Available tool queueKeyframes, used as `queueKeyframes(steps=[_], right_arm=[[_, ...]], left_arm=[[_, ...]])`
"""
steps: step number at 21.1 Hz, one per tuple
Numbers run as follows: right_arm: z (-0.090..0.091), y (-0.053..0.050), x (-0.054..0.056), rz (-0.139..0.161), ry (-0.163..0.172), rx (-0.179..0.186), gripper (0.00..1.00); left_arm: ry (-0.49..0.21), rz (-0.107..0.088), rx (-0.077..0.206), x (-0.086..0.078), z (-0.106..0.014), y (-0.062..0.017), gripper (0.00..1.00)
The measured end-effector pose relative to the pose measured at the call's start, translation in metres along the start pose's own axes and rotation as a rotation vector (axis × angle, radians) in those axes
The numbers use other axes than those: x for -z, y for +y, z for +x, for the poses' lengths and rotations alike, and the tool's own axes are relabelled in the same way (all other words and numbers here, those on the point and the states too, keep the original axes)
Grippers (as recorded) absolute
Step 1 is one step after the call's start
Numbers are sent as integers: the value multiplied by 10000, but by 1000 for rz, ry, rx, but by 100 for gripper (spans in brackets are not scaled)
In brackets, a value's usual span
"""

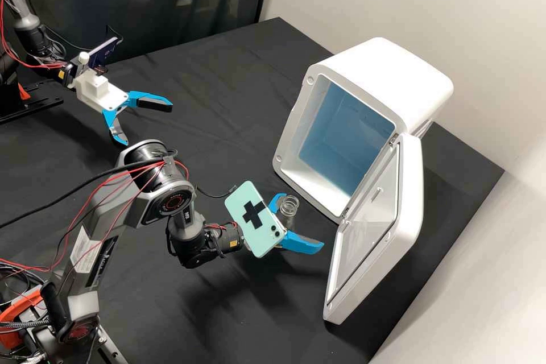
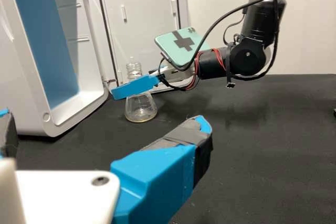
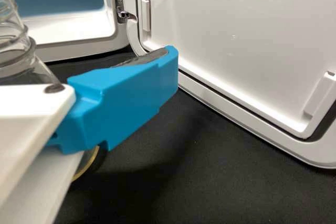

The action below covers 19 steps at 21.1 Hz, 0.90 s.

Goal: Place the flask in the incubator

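A clear glass flask [image 1: 289,206] is standing upright on the black counter [image 1: 227,85], between the two blue fingers of the right pincer [image 1: 301,223]. The fingers are spread apart. One is sitting just beside the flask's neck and the other is hanging well clear of it, so nothing is being clamped. Just beyond this pincer's fingertips, the white incubator [image 1: 387,74] is lying with its mouth facing the pincer and showing a blue inside. Its door [image 1: 375,222] is hanging wide open on the side of the clear finger.

The left pincer [image 1: 145,123] is hovering above the counter well behind the right one, far from the flask and incubator. Its fingers are also apart and are holding nothing.

Judging by this, the task is standing at an early stage. The door is already open and the pincer is bracketing the flask. Gripping it, lifting it and setting it inside the incubator are all remaining.
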Motion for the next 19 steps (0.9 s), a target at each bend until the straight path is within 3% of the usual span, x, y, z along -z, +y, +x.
queueKeyframes(steps=[8,19], right_arm=[[3,-12,-11,1,-4,4,0],[-6,-154,11,-9,-10,65,0]], left_arm=[[-1,0,0,-2,0,0,100],[3,0,-1,7,-2,1,100]])
